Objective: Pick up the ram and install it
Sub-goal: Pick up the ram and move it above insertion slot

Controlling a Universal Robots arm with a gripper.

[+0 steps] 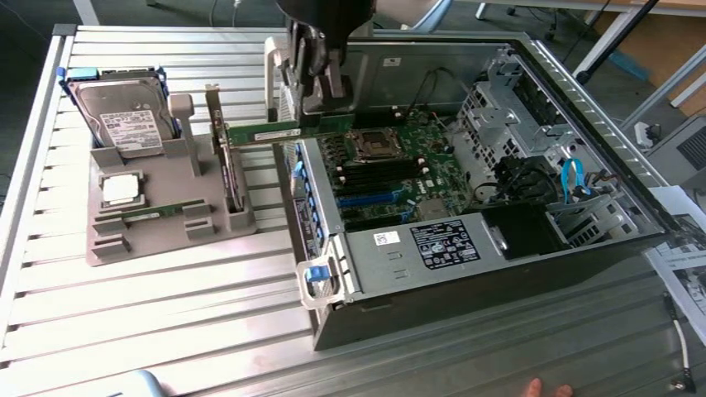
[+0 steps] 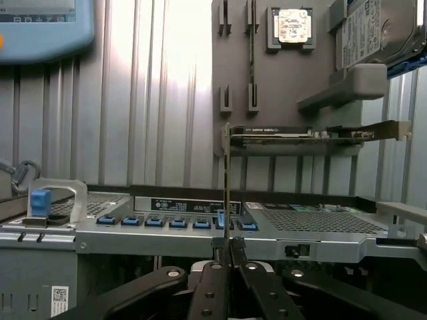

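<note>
The ram [image 1: 264, 132] is a thin green strip held level in the air, over the gap between the grey parts tray [image 1: 165, 240] and the open computer case [image 1: 441, 273]. My gripper [image 1: 312, 116] is shut around its middle. In the wrist view the ram [image 2: 227, 173] shows edge-on as a thin upright line rising from between my shut fingers [image 2: 212, 280], with the gripper [image 2: 227, 252] above the case's side wall. The motherboard [image 1: 403, 157] with its black and blue memory slots [image 1: 375, 186] lies just below and beyond the gripper.
On the tray stand a hard drive [image 1: 127, 116], a square silver processor [image 1: 119, 188] and a dark expansion card [image 1: 228, 169] on edge. The case has a blue latch [image 1: 316, 277] and a drive cage [image 1: 508, 116]. A person's fingertips [image 1: 546, 387] show at the front edge.
</note>
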